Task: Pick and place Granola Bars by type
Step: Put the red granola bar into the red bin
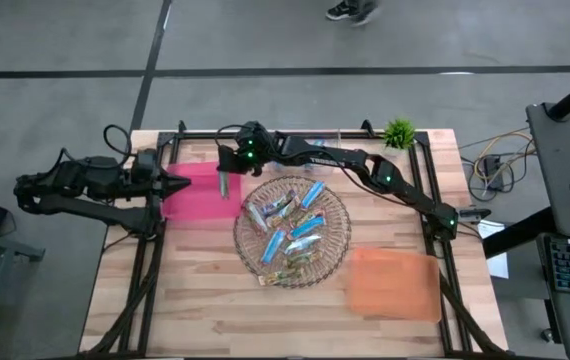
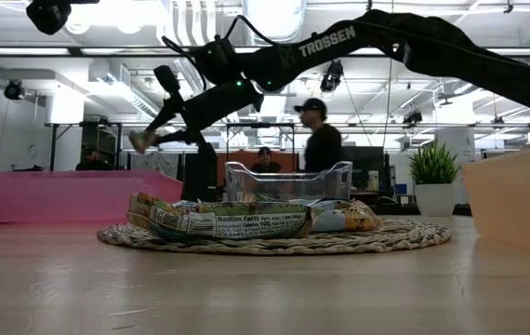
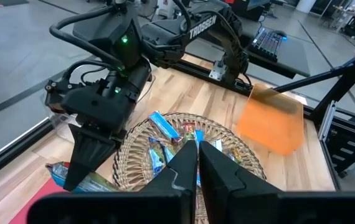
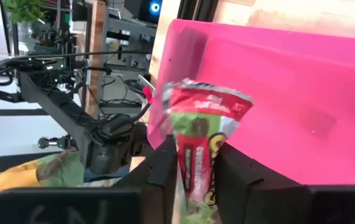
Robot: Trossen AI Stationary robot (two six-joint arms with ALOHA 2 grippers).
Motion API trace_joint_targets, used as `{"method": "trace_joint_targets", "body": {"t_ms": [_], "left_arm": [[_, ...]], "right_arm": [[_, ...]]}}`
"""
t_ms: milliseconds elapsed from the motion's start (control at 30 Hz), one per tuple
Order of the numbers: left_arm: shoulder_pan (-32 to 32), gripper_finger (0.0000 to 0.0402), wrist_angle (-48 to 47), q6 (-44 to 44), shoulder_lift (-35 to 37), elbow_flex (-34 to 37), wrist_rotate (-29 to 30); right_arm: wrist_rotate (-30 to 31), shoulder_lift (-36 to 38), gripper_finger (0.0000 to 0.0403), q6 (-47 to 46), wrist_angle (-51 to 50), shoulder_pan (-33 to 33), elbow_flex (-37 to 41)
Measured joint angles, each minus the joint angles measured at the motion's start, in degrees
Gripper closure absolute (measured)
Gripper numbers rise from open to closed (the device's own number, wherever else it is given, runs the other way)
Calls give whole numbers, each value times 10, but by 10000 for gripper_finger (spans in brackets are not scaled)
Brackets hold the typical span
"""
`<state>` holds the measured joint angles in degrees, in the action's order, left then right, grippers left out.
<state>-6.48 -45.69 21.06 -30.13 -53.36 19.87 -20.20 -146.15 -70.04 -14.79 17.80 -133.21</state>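
A round wicker tray (image 1: 337, 250) at the table's middle holds several Granola Bars (image 1: 290, 225) in blue, silvery and brownish-green wrappers. My right gripper (image 4: 196, 158) reaches from the right across the tray's far side. It is opening around one bar (image 4: 203, 124) with a red, green and silver wrapper, above the pink bin (image 1: 193, 195). My left gripper (image 3: 197, 155) waits shut with nothing in it at the table's left edge, pointing toward the tray. My right gripper has the bar's one end (image 4: 195, 180) between its two fingers (image 4: 165, 163). The fingers slant downward, and the bar lies crosswise to them and sticks out toward the table's near side. The bar is lifted clear, over the pink bin's inside (image 4: 302, 93).
An orange bin (image 1: 393, 283) stands at the near right of the tray. A small green plant (image 1: 399, 132) stands at the far right corner, and a clear container (image 2: 288, 181) behind the tray. People show in the room beyond the table.
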Motion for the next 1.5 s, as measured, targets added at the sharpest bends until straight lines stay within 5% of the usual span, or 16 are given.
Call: {"method": "trace_joint_targets", "body": {"t_ms": [367, 1500], "left_arm": [[0, 401, 0, 0, 0, 0, 0], [0, 401, 2, 2, 0, 0, 0]], "right_arm": [[5, 0, 248, -16, 0, 0, 1], [8, 0, 211, 8, -25, 0, 2]]}}
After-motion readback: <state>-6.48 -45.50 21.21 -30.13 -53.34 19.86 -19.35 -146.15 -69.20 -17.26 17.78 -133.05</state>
